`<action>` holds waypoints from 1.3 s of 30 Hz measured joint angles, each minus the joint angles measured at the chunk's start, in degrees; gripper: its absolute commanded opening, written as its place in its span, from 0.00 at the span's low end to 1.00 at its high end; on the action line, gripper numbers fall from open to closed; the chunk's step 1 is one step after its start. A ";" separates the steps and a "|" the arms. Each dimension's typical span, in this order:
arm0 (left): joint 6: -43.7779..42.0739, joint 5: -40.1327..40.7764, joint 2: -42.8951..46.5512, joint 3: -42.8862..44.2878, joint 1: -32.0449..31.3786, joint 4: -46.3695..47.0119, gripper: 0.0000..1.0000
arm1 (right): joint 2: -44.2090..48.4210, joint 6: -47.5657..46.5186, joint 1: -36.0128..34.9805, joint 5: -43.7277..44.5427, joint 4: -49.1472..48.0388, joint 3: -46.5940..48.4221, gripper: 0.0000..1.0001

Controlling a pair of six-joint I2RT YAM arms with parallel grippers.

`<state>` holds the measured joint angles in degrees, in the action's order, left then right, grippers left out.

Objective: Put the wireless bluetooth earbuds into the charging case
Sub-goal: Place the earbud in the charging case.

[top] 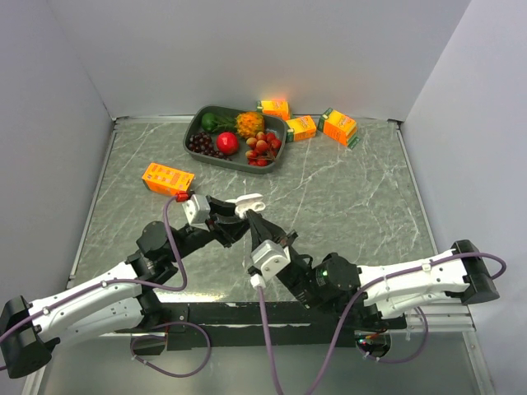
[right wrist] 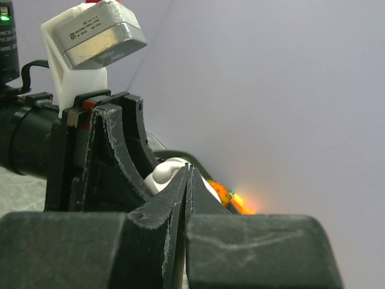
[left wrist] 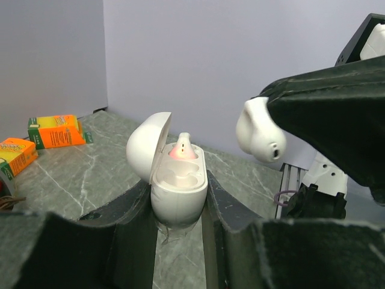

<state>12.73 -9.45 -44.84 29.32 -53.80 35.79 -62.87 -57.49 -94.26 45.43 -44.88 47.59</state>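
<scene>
- Left gripper (left wrist: 178,201) clenches the open charging case (left wrist: 177,180), upright, with a seated earbud (left wrist: 182,147) inside.
- Right gripper (right wrist: 187,180) pinches a second earbud (left wrist: 258,135) near the case, not touching.

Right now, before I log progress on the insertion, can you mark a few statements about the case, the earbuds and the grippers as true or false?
1. The charging case has its lid open. True.
2. The case lies loose on the table. False: the left gripper grips it between its fingers.
3. One earbud already sits in the case. True.
4. The right gripper is empty. False: its fingers hold a second earbud, up beside the case and not in it.
5. The fruit tray is at the table's near edge. False: it sits at the far edge.
</scene>
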 measured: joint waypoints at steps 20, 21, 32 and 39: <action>2.03 -0.92 0.00 0.00 0.00 -1.01 0.01 | -1.84 1.51 3.87 0.68 3.32 0.20 0.00; 2.03 -0.96 0.00 0.00 0.00 -1.01 0.01 | -1.84 1.84 3.93 0.66 3.72 0.20 0.00; 2.05 -1.31 0.00 0.00 0.00 -1.42 0.01 | -1.79 4.07 4.70 0.46 6.19 0.31 0.00; 2.08 -1.29 0.44 0.00 0.00 -1.64 0.01 | -1.77 5.49 5.01 -0.07 7.74 0.42 0.00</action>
<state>14.81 -10.74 -44.40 29.32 -53.80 34.15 -64.64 -52.01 -89.25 45.36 -37.15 48.01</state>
